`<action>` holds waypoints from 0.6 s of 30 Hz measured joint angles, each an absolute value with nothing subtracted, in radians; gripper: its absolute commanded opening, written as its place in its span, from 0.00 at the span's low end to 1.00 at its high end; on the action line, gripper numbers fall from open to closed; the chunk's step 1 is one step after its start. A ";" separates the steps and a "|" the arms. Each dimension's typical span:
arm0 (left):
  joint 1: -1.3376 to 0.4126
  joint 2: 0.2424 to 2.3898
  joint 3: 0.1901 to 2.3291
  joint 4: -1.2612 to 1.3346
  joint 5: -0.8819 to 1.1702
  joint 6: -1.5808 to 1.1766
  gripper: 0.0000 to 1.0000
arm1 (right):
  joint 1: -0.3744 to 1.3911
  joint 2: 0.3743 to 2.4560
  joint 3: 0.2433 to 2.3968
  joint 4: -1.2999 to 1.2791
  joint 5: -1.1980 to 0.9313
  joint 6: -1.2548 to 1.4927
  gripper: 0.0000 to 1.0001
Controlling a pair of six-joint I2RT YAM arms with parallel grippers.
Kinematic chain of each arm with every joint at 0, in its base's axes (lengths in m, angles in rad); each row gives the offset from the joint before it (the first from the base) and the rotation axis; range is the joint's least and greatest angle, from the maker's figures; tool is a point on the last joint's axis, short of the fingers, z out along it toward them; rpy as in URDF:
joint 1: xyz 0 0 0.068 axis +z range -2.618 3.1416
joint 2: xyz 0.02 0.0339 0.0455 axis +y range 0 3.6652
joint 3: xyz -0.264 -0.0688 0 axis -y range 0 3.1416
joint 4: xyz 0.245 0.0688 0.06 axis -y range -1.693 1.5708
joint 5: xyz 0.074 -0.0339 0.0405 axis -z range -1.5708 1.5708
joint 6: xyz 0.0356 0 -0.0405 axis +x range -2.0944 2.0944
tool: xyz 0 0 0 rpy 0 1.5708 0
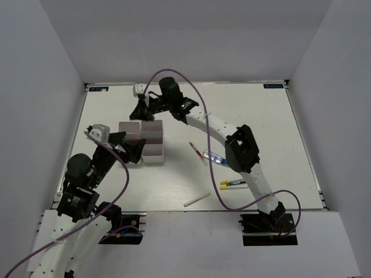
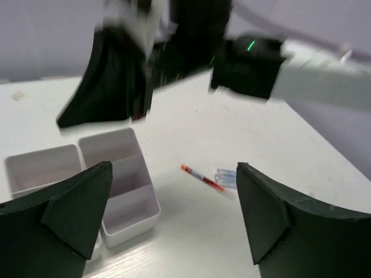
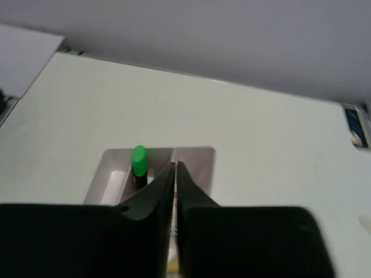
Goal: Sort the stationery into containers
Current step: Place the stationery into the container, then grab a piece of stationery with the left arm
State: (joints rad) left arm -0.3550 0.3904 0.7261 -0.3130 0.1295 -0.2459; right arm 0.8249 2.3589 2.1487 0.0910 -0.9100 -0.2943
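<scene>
The white bins [image 1: 155, 153] sit left of centre. My right gripper [image 1: 141, 111] hangs over their far side, shut; in the right wrist view [image 3: 175, 165] its tips meet above the bins [image 3: 194, 159], beside a green-tipped black highlighter [image 3: 139, 161] standing in a bin. My left gripper [image 1: 134, 152] is open and empty at the bins' near left; it [image 2: 174, 191] frames the bins [image 2: 124, 191]. A red pen [image 1: 196, 152] [image 2: 203, 176] and a clear-blue tube [image 1: 215, 157] [image 2: 227, 176] lie right of the bins. Two yellow-capped markers [image 1: 233, 184] and a white stick [image 1: 197, 200] lie nearer the front.
The right arm [image 1: 217, 130] stretches across the table above the pen and tube. A purple cable [image 1: 215, 191] drapes down to the front edge. White walls close in the table on three sides.
</scene>
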 measured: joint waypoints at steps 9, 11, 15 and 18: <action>-0.359 0.732 0.735 -0.292 0.364 -0.269 0.29 | 0.553 1.849 1.724 -0.102 -0.451 -0.147 0.00; -0.364 0.800 0.749 -0.296 0.397 -0.273 0.25 | 0.449 1.778 1.617 -0.145 -0.455 -0.102 0.01; -0.382 0.976 0.821 -0.305 0.454 -0.275 0.24 | 0.291 1.685 1.398 -0.222 -0.462 -0.063 0.85; -0.410 1.080 0.852 -0.308 0.460 -0.290 0.33 | 0.256 1.592 1.237 -0.273 -0.474 -0.064 0.90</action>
